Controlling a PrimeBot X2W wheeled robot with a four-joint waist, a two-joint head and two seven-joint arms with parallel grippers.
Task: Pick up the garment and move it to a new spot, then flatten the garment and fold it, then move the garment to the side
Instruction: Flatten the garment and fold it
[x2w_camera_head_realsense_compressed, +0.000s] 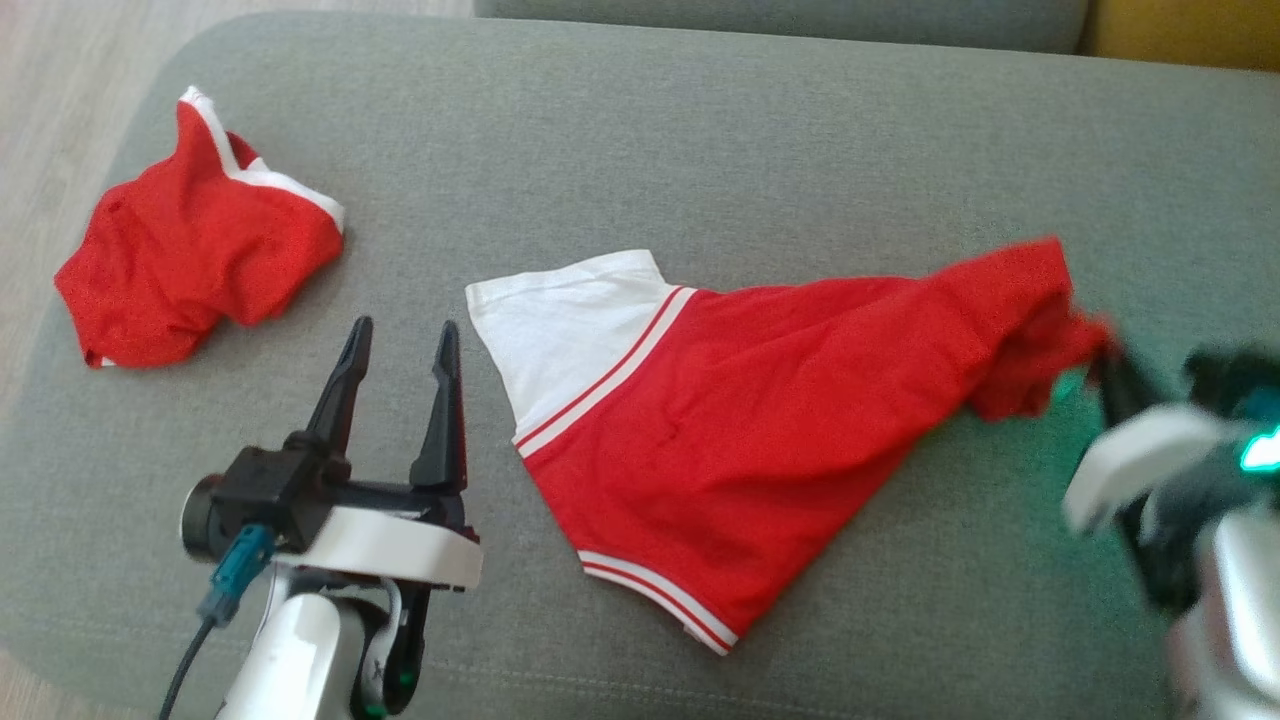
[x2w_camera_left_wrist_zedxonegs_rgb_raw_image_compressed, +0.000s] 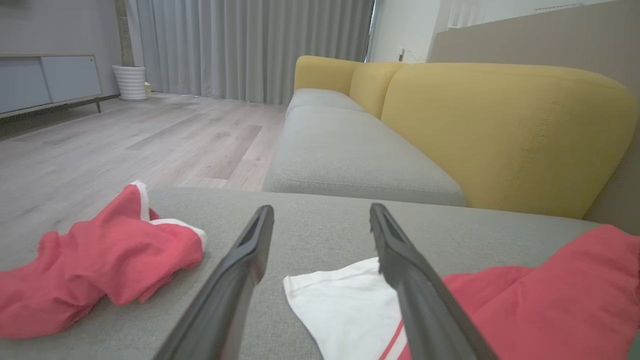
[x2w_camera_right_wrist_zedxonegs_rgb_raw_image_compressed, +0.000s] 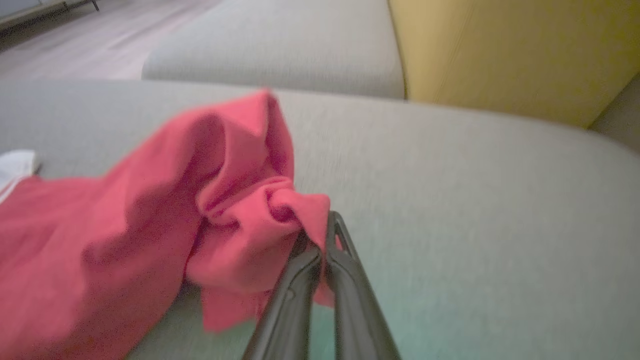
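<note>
Head view is showing the red fabric garment with a white panel and red-and-white striped bands (x2w_camera_head_realsense_compressed: 760, 420) lying across the middle of the grey fabric sofa cushion (x2w_camera_head_realsense_compressed: 700, 130), stretching out toward the cushion's right edge. Most of it is sitting flat-ish on the cushion, but the right end is bunching up into a twisted wad.

That wad is where the right gripper (x2w_camera_right_wrist_zedxonegs_rgb_raw_image_compressed: 321, 235) is biting. In the right wrist view its two dark fingers are squeezing together with red cloth pinched between them, so it's gripping the garment by that one corner. It's blurry in the head view, fwiw.

The left gripper (x2w_camera_head_realsense_compressed: 403, 335) is hovering over the front-left part of the cushion, just beside the white panel, with its jaws standing wide and nothing between them.

So I'm reading this as the flattening step: the garment is laid out and the right gripper is pulling its bunched end out. Nothing is looking folded yet.

Next move is calling for a short pull to the right, I'm guessing, since only one corner is held and the rest is staying down on the cushion. It's also keeping away from the crumpled red garment with white trim (x2w_camera_head_realsense_compressed: 195, 260) that's sitting at the cushion's far-left corner. The free left gripper is looking well placed for taking the white end as flattening goes on.
</note>
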